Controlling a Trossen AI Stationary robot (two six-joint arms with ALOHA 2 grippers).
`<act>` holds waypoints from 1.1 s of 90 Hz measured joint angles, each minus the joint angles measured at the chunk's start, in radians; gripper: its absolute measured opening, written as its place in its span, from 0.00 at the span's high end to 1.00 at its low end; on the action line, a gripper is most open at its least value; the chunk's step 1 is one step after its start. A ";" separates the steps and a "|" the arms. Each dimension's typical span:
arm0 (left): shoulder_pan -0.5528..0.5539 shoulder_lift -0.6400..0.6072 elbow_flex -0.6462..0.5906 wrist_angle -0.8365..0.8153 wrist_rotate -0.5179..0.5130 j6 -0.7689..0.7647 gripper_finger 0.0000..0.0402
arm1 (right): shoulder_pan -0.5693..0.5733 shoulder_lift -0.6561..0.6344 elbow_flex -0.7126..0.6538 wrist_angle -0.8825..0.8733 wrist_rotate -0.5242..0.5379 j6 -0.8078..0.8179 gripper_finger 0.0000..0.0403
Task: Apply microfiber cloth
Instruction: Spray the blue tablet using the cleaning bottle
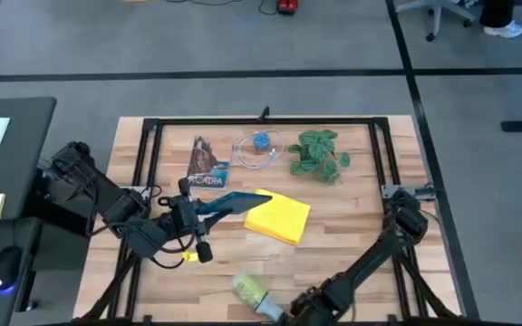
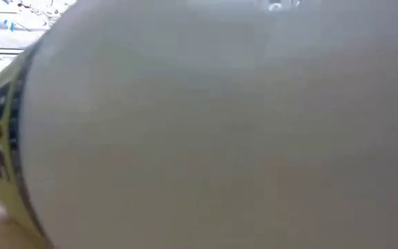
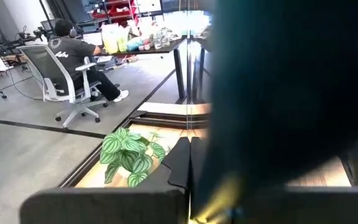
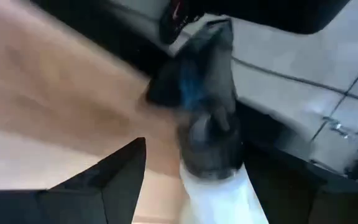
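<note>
Currently a dark rectangular tablet with teal back [image 1: 227,203] is clamped in the left jaws [image 1: 191,210], its far end touching the bright yellow folded microfiber cloth [image 1: 279,217] on the wooden counter [image 1: 352,226]; the cloth could be pushed aside. A white spray bottle [image 1: 254,292] is gripped in the right jaws [image 1: 284,312]

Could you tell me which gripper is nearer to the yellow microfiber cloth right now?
Left. The left gripper sits just beside the microfiber cloth, holding a dark tablet at its edge; the right gripper is at the table's near edge.
</note>
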 joint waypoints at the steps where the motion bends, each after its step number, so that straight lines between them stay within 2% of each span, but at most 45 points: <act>1: 0.000 0.000 0.000 0.000 0.000 -0.001 0.98 | -0.001 0.004 0.000 0.009 0.007 -0.003 0.37; 15: 0.000 0.000 0.000 -0.015 0.001 -0.013 0.98 | -0.002 0.028 -0.001 0.056 0.033 -0.009 0.37; 33: 0.000 0.000 0.000 -0.020 0.005 -0.017 0.98 | -0.018 0.028 -0.001 0.052 -0.005 -0.001 0.39; 42: 0.000 0.000 0.000 -0.020 0.005 -0.016 0.98 | -0.022 0.028 0.001 0.055 -0.012 0.013 0.48; 56: 0.000 0.000 0.000 -0.019 0.005 -0.017 0.98 | -0.025 0.028 0.003 0.055 -0.015 0.024 0.70; 60: 0.000 0.000 0.000 -0.019 0.005 -0.017 0.98 | -0.026 0.029 0.002 0.048 -0.016 0.053 0.72; 79: 0.000 0.000 0.000 -0.019 0.005 -0.017 0.98 | -0.023 0.021 0.004 -0.041 0.066 0.305 0.72; 99: 0.000 0.000 0.000 -0.020 0.004 -0.011 0.98 | -0.020 -0.039 -0.002 -0.232 0.136 0.795 0.72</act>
